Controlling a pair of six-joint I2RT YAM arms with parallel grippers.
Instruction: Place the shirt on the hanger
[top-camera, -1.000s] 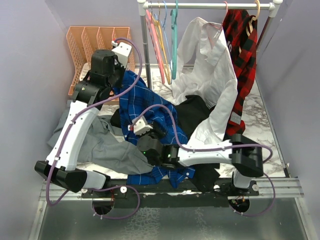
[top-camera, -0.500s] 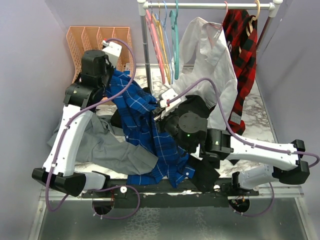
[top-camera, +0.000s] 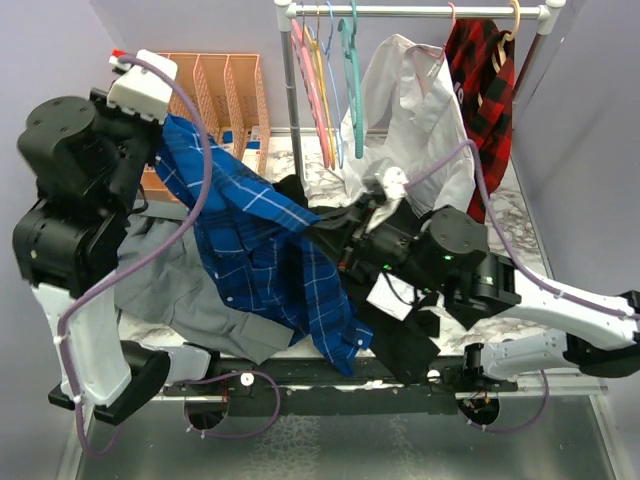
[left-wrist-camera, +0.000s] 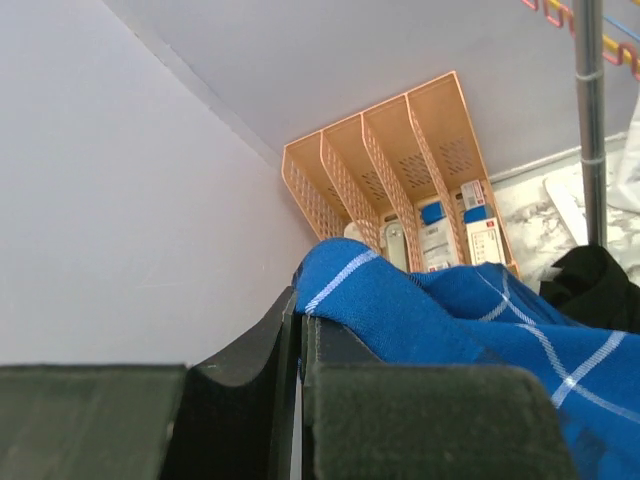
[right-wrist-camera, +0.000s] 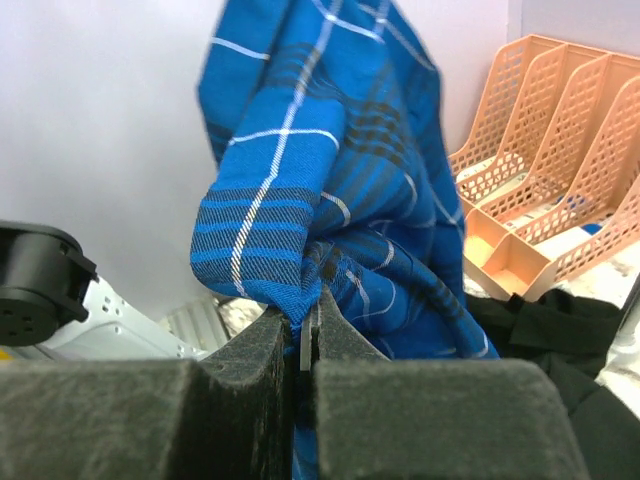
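Top external: marble table (top-camera: 530, 215), lilac walls (top-camera: 60, 80) | shirt (top-camera: 270, 260) hangs between my pincers, left of centre | left pincer (left-wrist-camera: 300, 318) nips its far edge | right pincer (right-wrist-camera: 309, 335) clamps a fold | hanger (top-camera: 349, 70) on far rail (top-camera: 420, 11)

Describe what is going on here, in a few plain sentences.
Both arms are holding the shirt. The left gripper is shut on one fold of it, high up by the tray. The right gripper is shut on another fold, lower and nearer the middle. The cloth hangs between them above the grey shirt. The hanger hangs on the rail, not yet picked up.
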